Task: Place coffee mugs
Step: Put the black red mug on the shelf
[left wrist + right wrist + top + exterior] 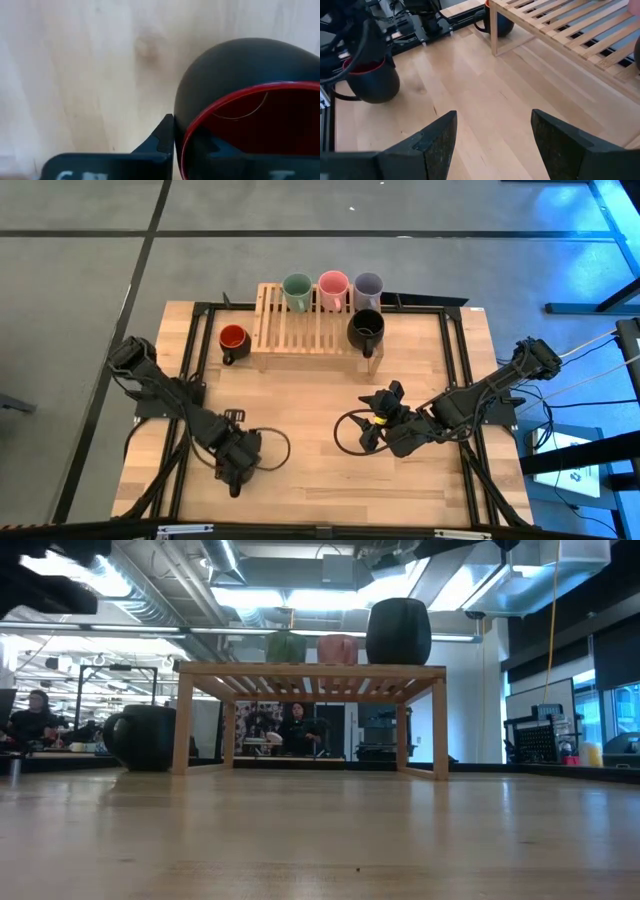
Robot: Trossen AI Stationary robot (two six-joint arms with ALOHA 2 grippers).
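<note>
The dark red mug (235, 85), dark outside with a red rim and inside, sits in my left gripper (238, 460) near the table's near-left part; it also shows in the right wrist view as the dark red mug (370, 80). My right gripper (492, 120) is open and holds nothing, near the table's middle right (372, 428). On the slatted rack (300, 340) stand the green mug (297, 290), pink mug (333, 287), lavender mug (368, 288) and black mug (366, 328). The orange-red mug (232, 338) stands on the table, left of the rack. My left gripper (187, 132) has the dark red mug by its rim (182, 145): one finger (165, 135) outside the wall, the other inside the hollow. The fingers come straight down from above. The mug stays upright; whether its base touches the table I cannot tell.
Black frame rails (455, 370) run along the table's sides. Cable loops lie by both grippers, cable (275, 445) and cable (348, 430). Bare wood (310, 395) lies between the rack and the grippers. A person (297, 730) sits in the room behind the table.
</note>
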